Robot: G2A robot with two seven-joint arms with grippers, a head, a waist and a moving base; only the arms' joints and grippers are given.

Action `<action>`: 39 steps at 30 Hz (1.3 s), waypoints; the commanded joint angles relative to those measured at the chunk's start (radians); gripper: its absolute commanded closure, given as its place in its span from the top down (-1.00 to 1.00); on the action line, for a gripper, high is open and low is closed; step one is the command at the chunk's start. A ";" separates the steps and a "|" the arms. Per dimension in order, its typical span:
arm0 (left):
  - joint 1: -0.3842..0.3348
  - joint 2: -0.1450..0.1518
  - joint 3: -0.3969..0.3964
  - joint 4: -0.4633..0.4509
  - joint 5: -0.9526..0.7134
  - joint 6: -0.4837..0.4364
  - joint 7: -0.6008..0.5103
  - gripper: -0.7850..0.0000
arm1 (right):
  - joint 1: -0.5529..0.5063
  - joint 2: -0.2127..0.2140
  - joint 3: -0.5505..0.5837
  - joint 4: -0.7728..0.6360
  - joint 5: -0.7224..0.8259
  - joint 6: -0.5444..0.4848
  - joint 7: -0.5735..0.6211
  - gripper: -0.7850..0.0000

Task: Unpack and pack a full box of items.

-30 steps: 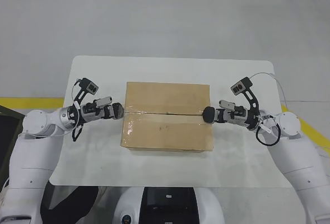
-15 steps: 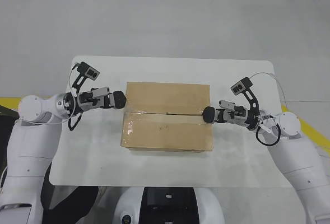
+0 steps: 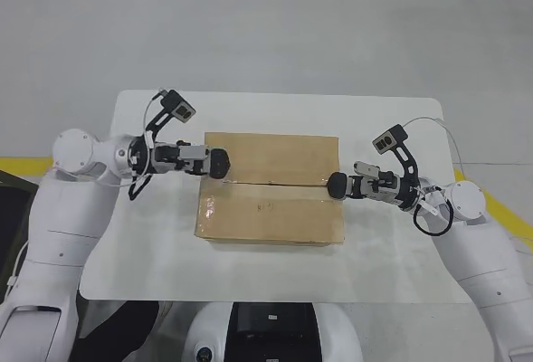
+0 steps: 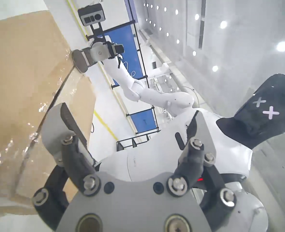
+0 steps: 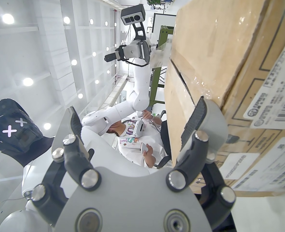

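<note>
The brown rectangular cardboard box [image 3: 271,217] sits closed mid-way on the white table [image 3: 384,262], its 2 top flaps joined by glossy clear tape [image 3: 266,184]. The left gripper [image 3: 219,164] hovers open above the box's left end, near the seam. The right gripper [image 3: 336,185] stands open at the seam's right end. A full box is probably heavy. Its walls look stiff and the tape slick, so the flap edges seem the best hold.

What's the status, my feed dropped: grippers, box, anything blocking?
Left gripper open, over left end of cardboard box. Right gripper open, at its right end. Box shut; clear tape seals the seam.
</note>
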 commanded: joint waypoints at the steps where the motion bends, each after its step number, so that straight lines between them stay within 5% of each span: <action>1: -0.025 -0.008 0.044 0.004 0.016 0.013 -0.011 1.00 | 0.000 0.000 0.000 0.000 0.000 0.000 0.000 1.00; 8: -0.094 -0.033 0.134 0.036 0.019 0.003 -0.007 1.00 | 0.000 0.000 0.000 0.000 0.000 0.000 0.000 1.00; 24: -0.199 -0.068 0.210 0.087 -0.099 -0.070 -0.018 1.00 | 0.000 0.000 0.000 0.000 0.000 0.000 0.000 1.00; 39: -0.238 -0.078 0.133 0.140 -0.229 -0.112 0.024 1.00 | 0.000 0.000 0.000 0.000 0.000 0.000 0.000 1.00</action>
